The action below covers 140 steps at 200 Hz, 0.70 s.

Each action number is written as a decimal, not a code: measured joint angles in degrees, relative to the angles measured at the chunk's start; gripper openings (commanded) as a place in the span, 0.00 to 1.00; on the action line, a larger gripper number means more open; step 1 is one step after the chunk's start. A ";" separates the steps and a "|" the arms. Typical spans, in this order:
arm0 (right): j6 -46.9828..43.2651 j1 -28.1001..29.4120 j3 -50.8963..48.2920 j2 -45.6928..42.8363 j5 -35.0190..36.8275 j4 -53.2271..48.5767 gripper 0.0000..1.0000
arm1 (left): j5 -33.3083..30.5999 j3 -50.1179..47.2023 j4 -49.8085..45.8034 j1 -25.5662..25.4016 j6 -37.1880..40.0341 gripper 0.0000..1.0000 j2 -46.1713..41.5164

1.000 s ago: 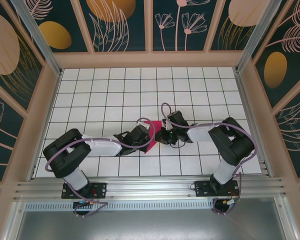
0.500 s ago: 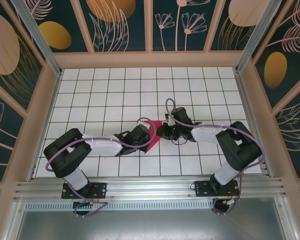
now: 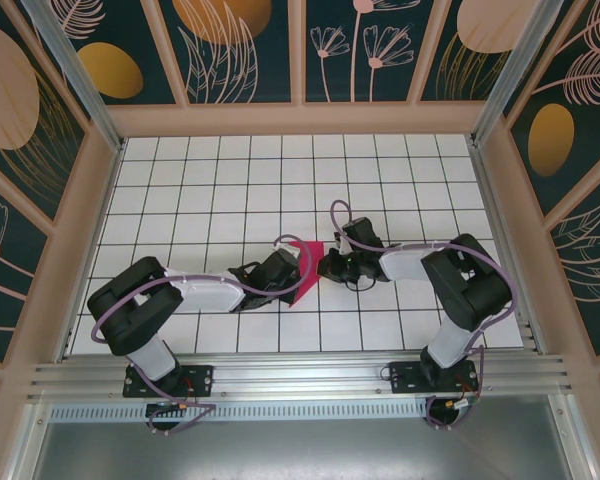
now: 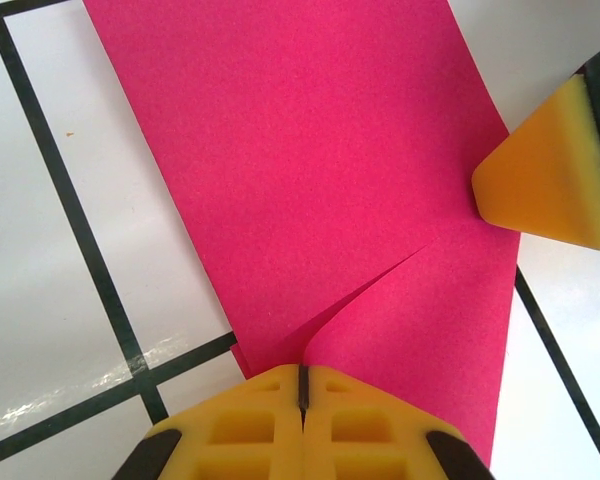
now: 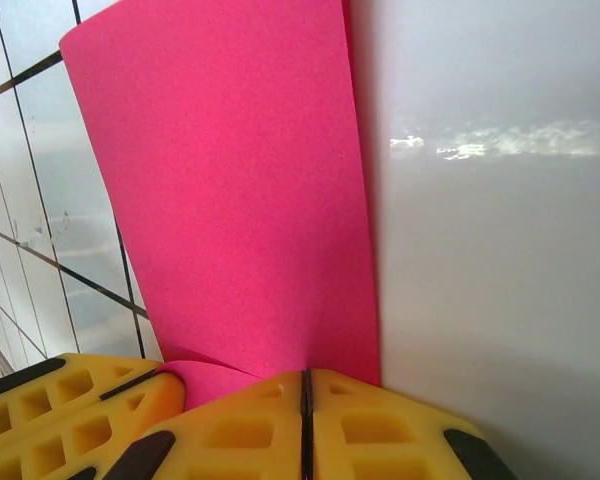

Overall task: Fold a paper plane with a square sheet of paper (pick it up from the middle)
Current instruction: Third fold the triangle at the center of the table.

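The white tiled table (image 3: 200,180) carried everything. Over it the left arm (image 3: 195,292) and the right arm (image 3: 450,272) reached inward from the near edge. Their wrists met about midway between the left and right edges, somewhat nearer the near edge than the far one. There sat the square sheet of paper (image 3: 307,256) — magenta-pink, already creased, one flap overlapping another along a slanted line, part of it curving up off the surface. The left gripper (image 4: 302,385) had its yellow fingers pressed together on one edge of the sheet. The right gripper (image 5: 305,385) pinched the other side — jaws closed flat on the paper.
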 measured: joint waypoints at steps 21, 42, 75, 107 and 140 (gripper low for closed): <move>-0.37 0.00 0.61 0.00 0.09 -0.94 0.12 | -0.02 0.00 0.00 0.00 0.00 0.00 0.00; -0.39 0.02 0.66 -0.57 0.09 -1.27 0.12 | 0.00 0.02 0.00 0.00 0.00 0.00 0.00; 0.52 0.50 -1.66 -6.01 0.33 -0.09 0.13 | 0.04 0.00 0.04 0.00 0.61 0.00 0.00; 3.04 2.62 -4.96 -8.26 -1.55 3.93 0.12 | 0.24 0.02 0.07 0.00 0.87 0.00 0.00; 5.27 6.23 -5.84 -7.63 -2.23 6.88 0.12 | 0.24 0.04 0.02 0.00 0.94 0.00 0.00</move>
